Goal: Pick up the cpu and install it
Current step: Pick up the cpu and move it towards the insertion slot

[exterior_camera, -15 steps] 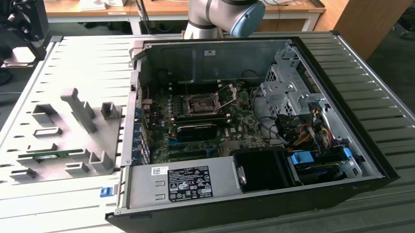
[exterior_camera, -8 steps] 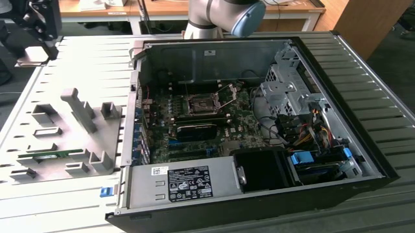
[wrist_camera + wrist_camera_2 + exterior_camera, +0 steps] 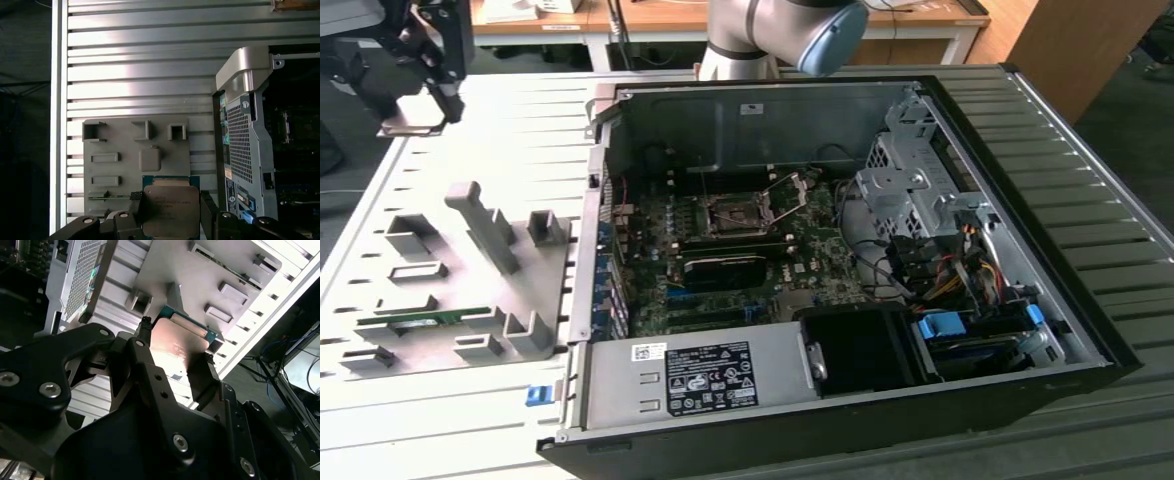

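My gripper (image 3: 416,108) hangs high above the ribbed table at the exterior view's far left, well away from the case. It is shut on the cpu (image 3: 412,127), a flat silver-grey square gripped by two opposite edges. In both wrist views the cpu (image 3: 170,210) (image 3: 175,340) sits between the black fingers (image 3: 207,212) (image 3: 145,332), above the grey fixture plate (image 3: 135,150). Inside the open computer case (image 3: 1014,200) lies the motherboard socket (image 3: 731,214), with its metal frame (image 3: 787,195) tipped up.
The grey fixture plate (image 3: 520,290) holds upright holders and a green memory stick (image 3: 420,320). In the case are a power supply (image 3: 707,375), a drive cage (image 3: 921,190) and cable bundles (image 3: 947,270). The arm's base (image 3: 774,40) stands behind the case.
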Controlling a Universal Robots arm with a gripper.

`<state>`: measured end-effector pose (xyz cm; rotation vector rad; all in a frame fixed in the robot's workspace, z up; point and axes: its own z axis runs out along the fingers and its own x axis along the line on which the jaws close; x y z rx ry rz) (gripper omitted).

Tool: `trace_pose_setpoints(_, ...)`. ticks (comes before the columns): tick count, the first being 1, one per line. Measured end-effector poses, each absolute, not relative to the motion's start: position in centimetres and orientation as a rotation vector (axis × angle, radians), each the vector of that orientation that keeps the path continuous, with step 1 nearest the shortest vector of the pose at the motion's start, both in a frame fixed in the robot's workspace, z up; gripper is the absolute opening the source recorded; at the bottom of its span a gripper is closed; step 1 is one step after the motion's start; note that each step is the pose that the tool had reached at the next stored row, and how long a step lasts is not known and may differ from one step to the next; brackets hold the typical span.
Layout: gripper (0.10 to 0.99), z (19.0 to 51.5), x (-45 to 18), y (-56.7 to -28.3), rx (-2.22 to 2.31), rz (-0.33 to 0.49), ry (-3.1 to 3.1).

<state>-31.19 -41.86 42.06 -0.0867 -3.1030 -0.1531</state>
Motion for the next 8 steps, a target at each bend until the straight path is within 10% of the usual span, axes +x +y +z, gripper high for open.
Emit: trace_pose_setpoints(8,0.541,42.0,-29.1,-41.9,-0.087,-0.153,-3.101)
